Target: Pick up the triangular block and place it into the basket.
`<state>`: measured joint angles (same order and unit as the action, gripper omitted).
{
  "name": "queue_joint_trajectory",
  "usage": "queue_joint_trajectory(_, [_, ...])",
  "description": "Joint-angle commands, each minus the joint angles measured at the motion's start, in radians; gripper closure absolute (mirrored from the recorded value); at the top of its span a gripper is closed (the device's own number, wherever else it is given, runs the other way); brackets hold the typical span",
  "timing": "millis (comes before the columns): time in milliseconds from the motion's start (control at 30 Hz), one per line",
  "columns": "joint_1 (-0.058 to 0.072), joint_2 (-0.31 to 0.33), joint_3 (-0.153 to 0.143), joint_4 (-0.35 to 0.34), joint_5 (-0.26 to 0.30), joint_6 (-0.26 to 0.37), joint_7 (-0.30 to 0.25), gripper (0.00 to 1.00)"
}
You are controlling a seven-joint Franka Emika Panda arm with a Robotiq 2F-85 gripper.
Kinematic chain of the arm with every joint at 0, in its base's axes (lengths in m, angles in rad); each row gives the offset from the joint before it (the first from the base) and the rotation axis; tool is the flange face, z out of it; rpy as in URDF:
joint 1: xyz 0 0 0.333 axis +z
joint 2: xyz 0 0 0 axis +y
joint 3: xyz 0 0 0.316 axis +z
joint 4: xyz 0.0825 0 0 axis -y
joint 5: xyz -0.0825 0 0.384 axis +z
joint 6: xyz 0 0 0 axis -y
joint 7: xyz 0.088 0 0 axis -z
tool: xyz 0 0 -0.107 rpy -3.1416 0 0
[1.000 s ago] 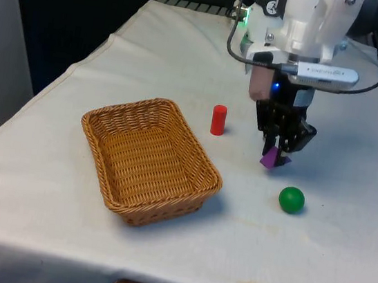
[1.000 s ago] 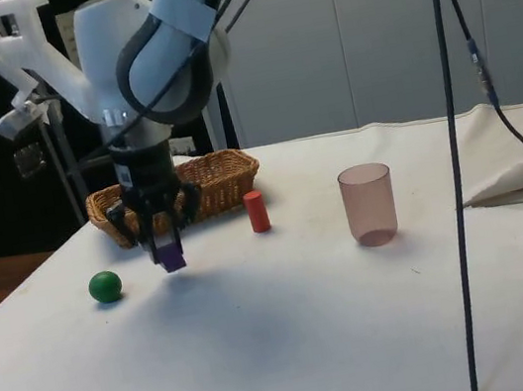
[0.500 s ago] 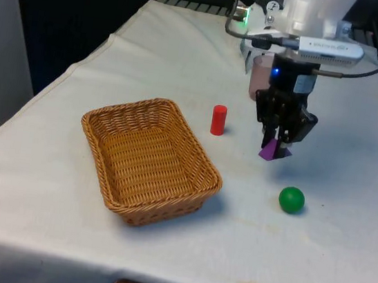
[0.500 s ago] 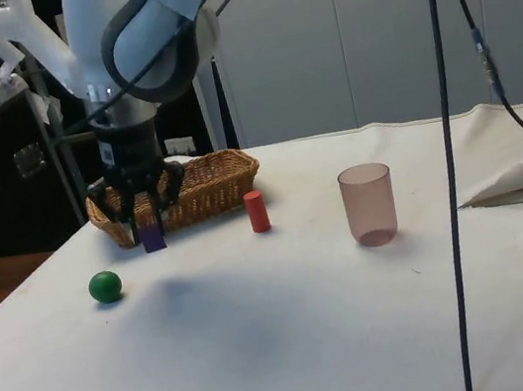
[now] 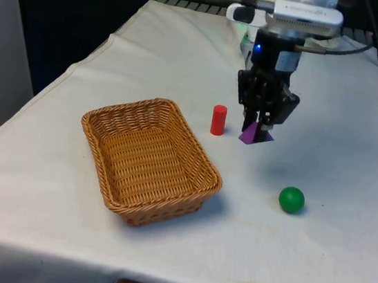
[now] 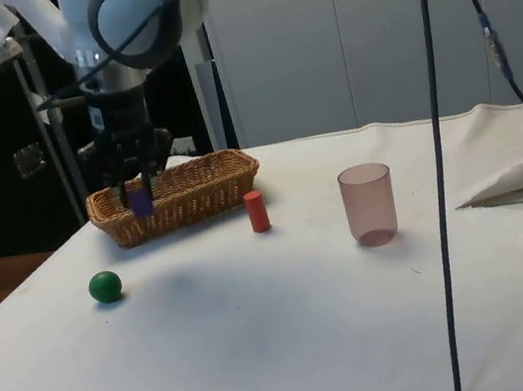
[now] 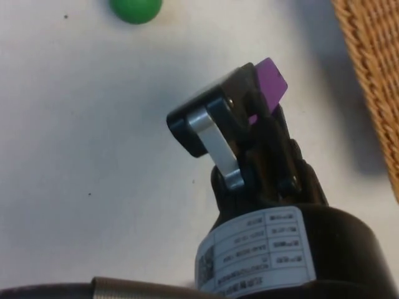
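**Purple triangular block held aloft beside the red cylinder**

Black gripper [image 5: 258, 126] clamped on the purple triangular block [image 5: 254, 135], fingers [image 7: 215, 134] pressed narrow against its sides, block's tip poking out past the fingertips in the wrist view [image 7: 270, 81]. Lifted clear of the white cloth [image 5: 325, 166], with a soft shadow beneath. In the front view, hanging just to the front view's right of the red cylinder [image 5: 218, 119], apart from it and not touching. In the side view, gripper [image 6: 139, 198] and block [image 6: 140, 202] seen in front of the basket's wall, above the cloth, on the ball's side of the red cylinder [image 6: 257, 210].

Wicker basket [image 5: 149, 159] to the front view's left of the red cylinder and nearer the camera, nothing inside. Basket [image 6: 180, 191] standing beyond the red cylinder in the side view; its woven rim [image 7: 374, 75] at the edge of the wrist view, apart from the block.

Green ball [image 5: 291, 200] on the cloth to the front view's right of the red cylinder, nearer the camera, well apart from the gripper; also visible in the side view [image 6: 105, 286] and wrist view [image 7: 135, 9].

Translucent pinkish cup [image 6: 368, 204] upright on the far side of the red cylinder from the ball.
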<state>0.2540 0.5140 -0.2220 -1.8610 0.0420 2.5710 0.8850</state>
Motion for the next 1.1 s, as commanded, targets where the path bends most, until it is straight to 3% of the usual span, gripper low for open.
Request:
queue_joint_trajectory(0, [-0.007, -0.006, 0.0, 0.005, 0.002, -0.011, -0.01, 0.67])
queue_joint_trajectory(67, [-0.008, -0.008, -0.009, 0.013, 0.002, -0.02, -0.018, 0.67])
queue_joint_trajectory(100, [-0.001, -0.004, -0.014, 0.012, 0.0, -0.013, -0.012, 0.67])
queue_joint_trajectory(133, [-0.009, -0.01, -0.013, 0.017, 0.002, -0.024, -0.023, 0.67])
queue_joint_trajectory(333, [-0.016, -0.014, -0.043, 0.038, 0.008, -0.039, -0.064, 0.67])
queue_joint_trajectory(367, [-0.007, -0.009, -0.05, 0.039, 0.0, -0.038, -0.05, 0.67])
queue_joint_trajectory(400, [-0.019, -0.015, -0.049, 0.038, 0.01, -0.037, -0.076, 0.67])
queue_joint_trajectory(500, [-0.024, -0.014, -0.057, 0.038, 0.012, -0.031, -0.095, 0.67])
queue_joint_trajectory(600, [-0.027, -0.012, -0.066, 0.038, 0.012, -0.025, -0.112, 0.67])
queue_joint_trajectory(633, [-0.017, -0.011, -0.075, 0.04, 0.002, -0.035, -0.098, 0.67])
queue_joint_trajectory(667, [-0.027, -0.011, -0.07, 0.038, 0.011, -0.023, -0.117, 0.67])
queue_joint_trajectory(700, [-0.029, -0.009, -0.076, 0.037, 0.01, -0.02, -0.128, 0.67])
queue_joint_trajectory(933, [-0.034, 0.007, -0.105, 0.039, 0.008, -0.002, -0.17, 0.67])
queue_joint_trajectory(967, [-0.026, 0.004, -0.112, 0.039, 0.002, -0.016, -0.162, 0.67])
queue_joint_trajectory(1000, [-0.035, 0.011, -0.108, 0.04, 0.008, 0.0, -0.175, 0.67])
queue_joint_trajectory(1067, [-0.037, 0.019, -0.114, 0.042, 0.008, 0.007, -0.184, 0.67])
